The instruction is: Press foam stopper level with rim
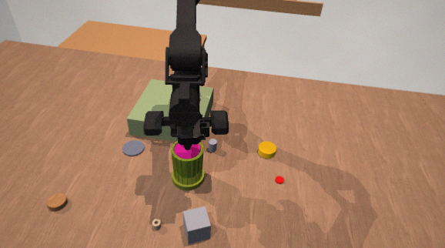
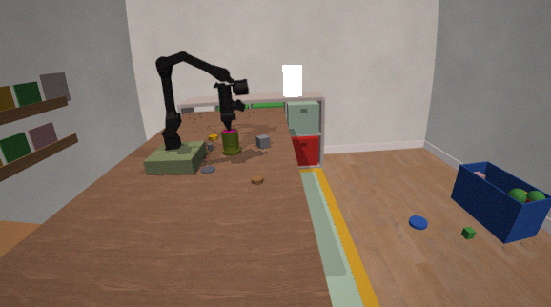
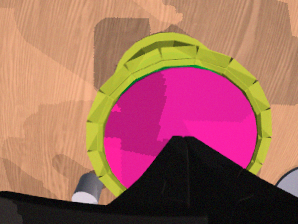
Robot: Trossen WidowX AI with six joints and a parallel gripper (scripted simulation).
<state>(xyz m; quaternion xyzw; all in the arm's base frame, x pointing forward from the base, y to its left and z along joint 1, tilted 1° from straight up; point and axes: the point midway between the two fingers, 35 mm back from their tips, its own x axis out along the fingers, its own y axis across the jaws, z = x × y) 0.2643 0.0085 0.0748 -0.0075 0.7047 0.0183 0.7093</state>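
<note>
A ribbed yellow-green jar [image 1: 187, 171] [image 2: 231, 143] [image 3: 99, 117] stands upright on the wooden table. A magenta foam stopper [image 1: 193, 152] [image 2: 229, 131] [image 3: 193, 110] fills its mouth, with its top a little below the rim. My gripper [image 1: 187, 147] [image 2: 227, 127] [image 3: 181, 146] is shut with nothing between its fingers. It points straight down, and its closed tips rest on the middle of the stopper's top. The wrist view looks straight down on the stopper, with the dark fingers covering its near part.
Around the jar lie a small grey cylinder [image 1: 212, 145], a grey disc [image 1: 133, 148], a yellow puck [image 1: 267, 149], a small red disc [image 1: 279, 179], a grey cube [image 1: 196, 225], a brown disc [image 1: 57, 201] and a small ring [image 1: 155, 224]. The arm's green base block [image 1: 148, 104] stands just behind.
</note>
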